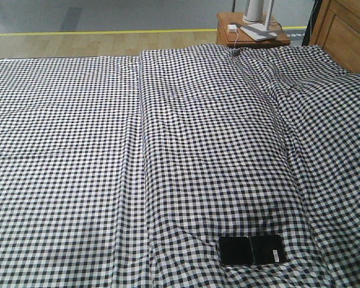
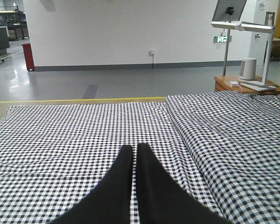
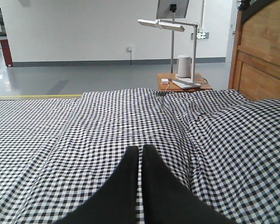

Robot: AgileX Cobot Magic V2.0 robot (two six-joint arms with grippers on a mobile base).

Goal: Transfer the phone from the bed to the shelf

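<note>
Checks in black and white cover the bed (image 1: 78,150) across nearly the whole front-facing view, the sheet creased in long folds. The phone (image 1: 252,250) lies flat on the sheet at the near edge, right of middle. It is glossy black, its long side runs left to right, and there is a crease across its middle and a small white sticker at its right end. The wooden headboard (image 1: 348,33) stands at the far right and a small brown nightstand (image 1: 225,37) beyond the far edge.

In the left wrist view, the left gripper (image 2: 133,148) hangs over the sheet with its two black fingers (image 2: 116,186) pressed together and nothing between them. Ahead and to its right stand the nightstand, a white desk lamp (image 2: 242,25) and a white cylinder (image 2: 248,68). Far ahead to its left is a red bin (image 2: 28,56), on the grey floor beyond a yellow line (image 2: 84,100).

In the right wrist view, the right gripper (image 3: 141,149) is likewise closed and empty above the sheet. The nightstand and lamp are ahead and slightly to its right, and the headboard is close on its right. Neither wrist view shows the phone.
</note>
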